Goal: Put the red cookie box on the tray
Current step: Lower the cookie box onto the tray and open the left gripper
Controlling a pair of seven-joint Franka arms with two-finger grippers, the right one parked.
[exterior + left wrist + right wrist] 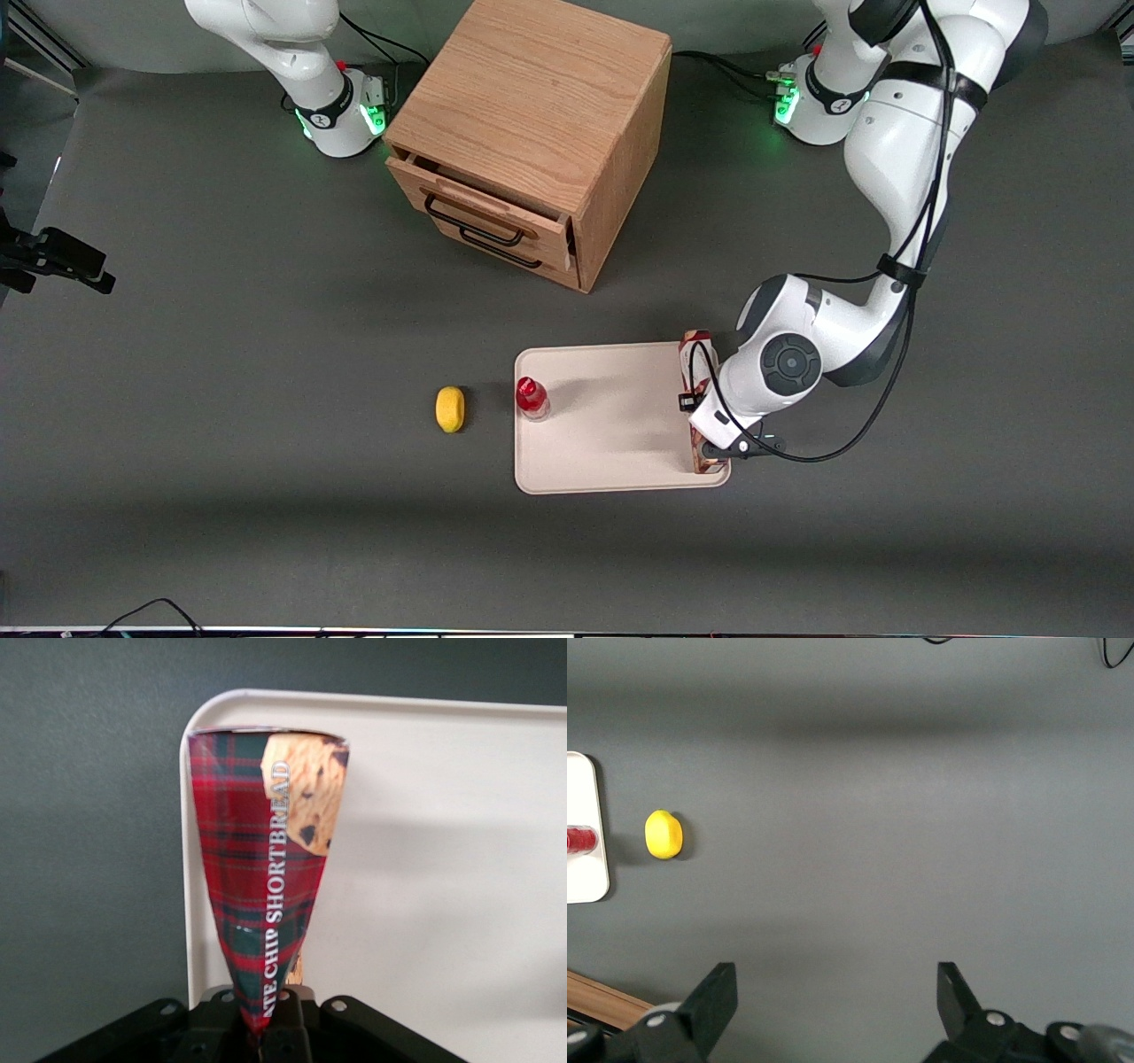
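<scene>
The left arm's gripper is hanging over the tray's edge toward the working arm's end of the table, at the lower right of centre in the front frame. Its fingers are clamping the red cookie box near the middle of its length; in the left wrist view the tartan carton, lettered "CHIP SHORTBREAD", is running away from the black finger mounts, and it is visibly narrowing toward the fingers.

The box is lying lengthwise along the short side of the cream-white tray, so the long carton is matching the tray's short dimension. The front view is showing it over the rim zone; the wrist view is showing the box over the tray surface, along the rim. Whether the box is already resting on the tray or hanging just above it cannot be told.

Judgement: the placing step is nearly finished. Because the box is sitting so close to the edge, release here risks it overhanging or tipping off the rim; a small shift toward the tray centre would be safer.

A small red-capped bottle is standing on the tray's opposite short edge, and a yellow lemon is lying on the mat just beside it. The wooden drawer cabinet is standing at upper centre, farther from the camera.
</scene>
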